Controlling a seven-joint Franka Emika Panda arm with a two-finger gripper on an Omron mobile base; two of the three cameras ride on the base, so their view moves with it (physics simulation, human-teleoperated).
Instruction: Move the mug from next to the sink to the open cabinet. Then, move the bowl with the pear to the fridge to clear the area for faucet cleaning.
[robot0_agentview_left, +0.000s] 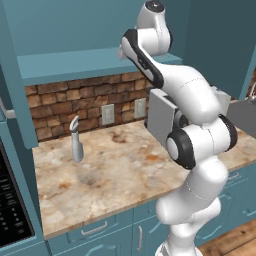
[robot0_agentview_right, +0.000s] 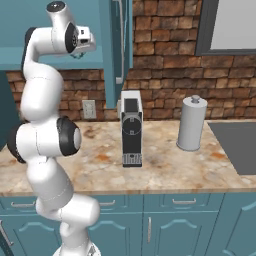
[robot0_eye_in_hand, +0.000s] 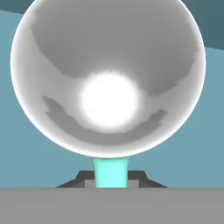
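One mug (robot0_eye_in_hand: 108, 78) is clamped by its handle in the gripper (robot0_eye_in_hand: 111, 179) above the open cabinet (robot0_agentview_left: 75, 62) shelf; lower it gently and level before releasing

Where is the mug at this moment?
In the hand view the mug is held by its handle in the shut end effector, its pale inside facing the camera, above the open cabinet shelf.

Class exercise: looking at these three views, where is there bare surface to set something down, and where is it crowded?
Free: the counter between the grey nozzle-shaped object and the arm; the counter between coffee machine and canister. Crowded: the cabinet shelf near the gripper, shut on the mug.
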